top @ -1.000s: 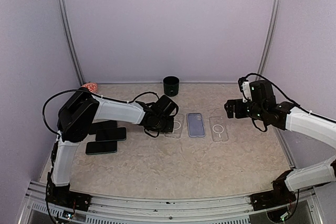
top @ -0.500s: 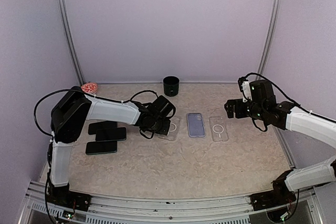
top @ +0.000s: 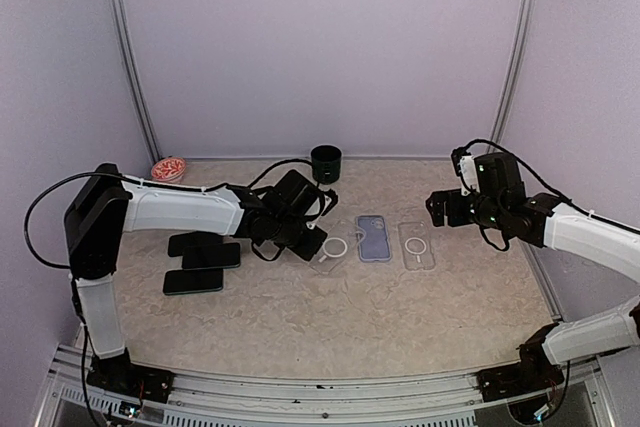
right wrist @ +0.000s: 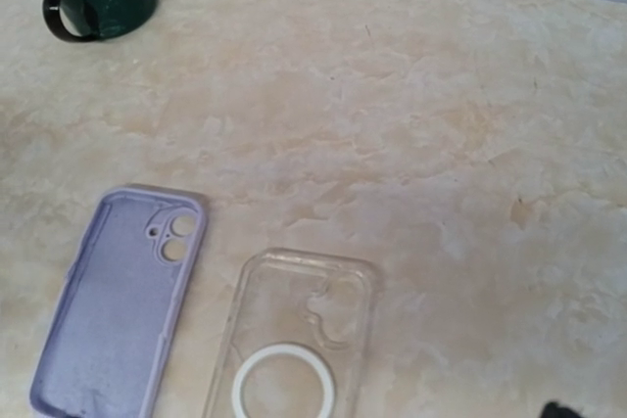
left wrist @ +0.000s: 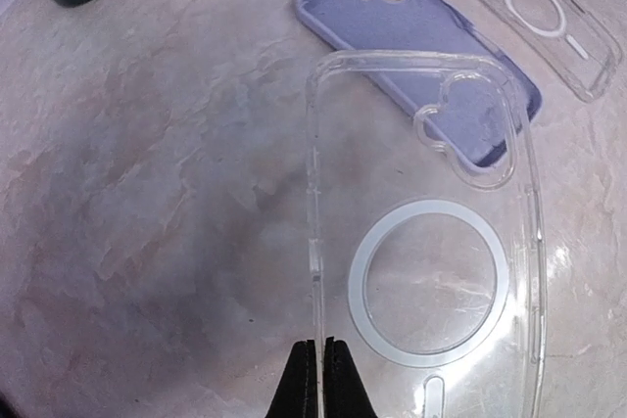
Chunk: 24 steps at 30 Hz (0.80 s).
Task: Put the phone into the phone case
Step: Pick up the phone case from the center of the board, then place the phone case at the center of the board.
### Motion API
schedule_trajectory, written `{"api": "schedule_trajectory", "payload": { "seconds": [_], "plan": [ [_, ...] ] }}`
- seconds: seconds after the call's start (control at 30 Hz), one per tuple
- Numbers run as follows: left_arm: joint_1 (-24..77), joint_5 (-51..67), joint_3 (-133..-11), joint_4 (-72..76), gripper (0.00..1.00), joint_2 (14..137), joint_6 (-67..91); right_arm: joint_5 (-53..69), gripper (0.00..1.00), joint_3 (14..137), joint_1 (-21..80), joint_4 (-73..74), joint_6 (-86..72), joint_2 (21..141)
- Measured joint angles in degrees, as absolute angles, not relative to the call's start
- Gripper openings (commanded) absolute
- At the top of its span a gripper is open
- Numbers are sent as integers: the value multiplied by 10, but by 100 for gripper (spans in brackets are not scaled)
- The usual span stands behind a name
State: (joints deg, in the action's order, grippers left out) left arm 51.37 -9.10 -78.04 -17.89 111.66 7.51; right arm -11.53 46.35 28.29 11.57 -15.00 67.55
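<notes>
My left gripper [top: 314, 239] is shut on the long left edge of a clear phone case [left wrist: 431, 242] with a white ring. The case is held tilted off the table, and its camera end overlaps the purple case [left wrist: 392, 26] in the left wrist view. A second clear case [right wrist: 299, 330] lies flat to the right of the purple case [right wrist: 122, 301]. Three black phones [top: 205, 257] lie at the left of the table. My right gripper [top: 440, 209] hovers open above the right side, holding nothing; its wrist view shows only a dark fingertip at the bottom edge.
A dark green mug [top: 325, 162] stands at the back centre. A small red-and-white object [top: 167, 168] sits at the back left. Purple walls close in the beige table [top: 330, 327] on three sides.
My left arm has swung back and left with the clear case's edge pinched, and that case now sits tilted and slightly shifted. The right arm has not moved.
</notes>
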Motion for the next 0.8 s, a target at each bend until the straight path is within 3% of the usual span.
{"api": "schedule_trajectory", "payload": {
  "seconds": [0.47,0.8],
  "plan": [
    [551,49,-725,-146,0,1042,-123,-110,100,463,283,116,-146,675],
    [569,108,-739,-136,0,1062,-244,-107,100,463,283,116,-145,675]
  ]
}}
